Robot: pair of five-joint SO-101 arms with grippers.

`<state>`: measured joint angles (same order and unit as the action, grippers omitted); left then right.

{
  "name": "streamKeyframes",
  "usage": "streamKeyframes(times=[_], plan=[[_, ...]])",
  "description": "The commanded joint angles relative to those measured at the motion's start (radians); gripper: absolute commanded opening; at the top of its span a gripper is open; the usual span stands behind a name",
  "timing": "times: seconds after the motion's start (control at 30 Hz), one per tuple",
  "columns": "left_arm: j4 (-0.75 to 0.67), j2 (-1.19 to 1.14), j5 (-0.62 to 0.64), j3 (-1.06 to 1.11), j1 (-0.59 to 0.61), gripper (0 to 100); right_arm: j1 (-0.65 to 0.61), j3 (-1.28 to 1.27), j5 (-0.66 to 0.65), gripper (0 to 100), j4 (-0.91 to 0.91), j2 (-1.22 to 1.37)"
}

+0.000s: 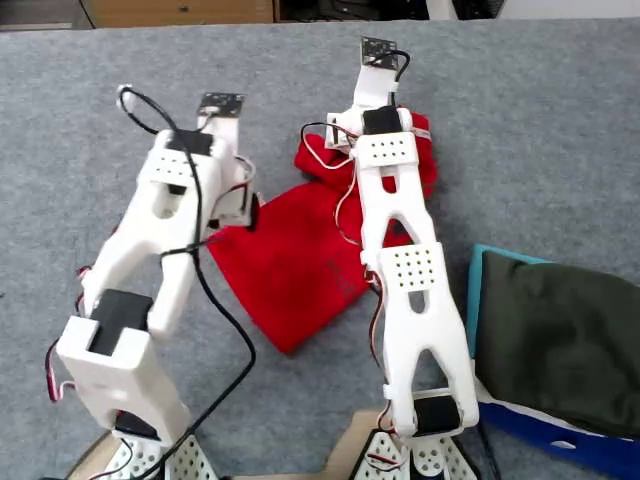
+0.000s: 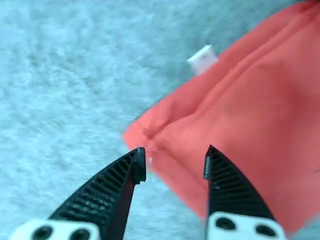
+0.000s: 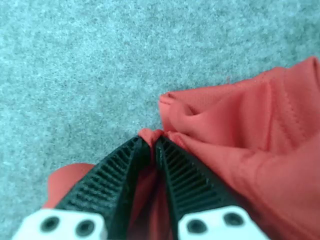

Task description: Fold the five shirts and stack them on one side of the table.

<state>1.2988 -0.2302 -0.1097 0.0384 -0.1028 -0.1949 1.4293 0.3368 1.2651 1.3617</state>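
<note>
A red shirt lies partly folded in the middle of the grey table, bunched at its far end under the right arm. My right gripper is shut on a pinch of the red shirt at that bunched end. My left gripper is open, its black fingers straddling a corner edge of the red shirt near a small white label. In the high view the left gripper is at the shirt's left corner, and the right gripper at its far end.
A dark green shirt lies folded on a blue one at the table's right edge, close to the right arm's base. Bare grey felt stretches to the left and far side. Cables hang from both arms.
</note>
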Motion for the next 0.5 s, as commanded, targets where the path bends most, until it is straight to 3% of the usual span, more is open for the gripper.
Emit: streamKeyframes(times=[0.0,0.1,0.33,0.47], plan=[[-0.011,-0.018,-0.084,0.014,0.026,20,0.016,0.053,0.006,0.5,-0.015,-0.008],[-0.011,-0.054,-0.107,0.014,0.023,19,0.01,0.053,0.006,0.5,-0.015,-0.008],[-0.032,-0.096,-0.107,-0.003,0.005,2,0.008,0.053,0.006,0.5,-0.014,-0.008],[-0.032,-0.102,-0.107,-0.003,0.006,2,0.008,0.053,0.006,0.5,-0.014,-0.008]])
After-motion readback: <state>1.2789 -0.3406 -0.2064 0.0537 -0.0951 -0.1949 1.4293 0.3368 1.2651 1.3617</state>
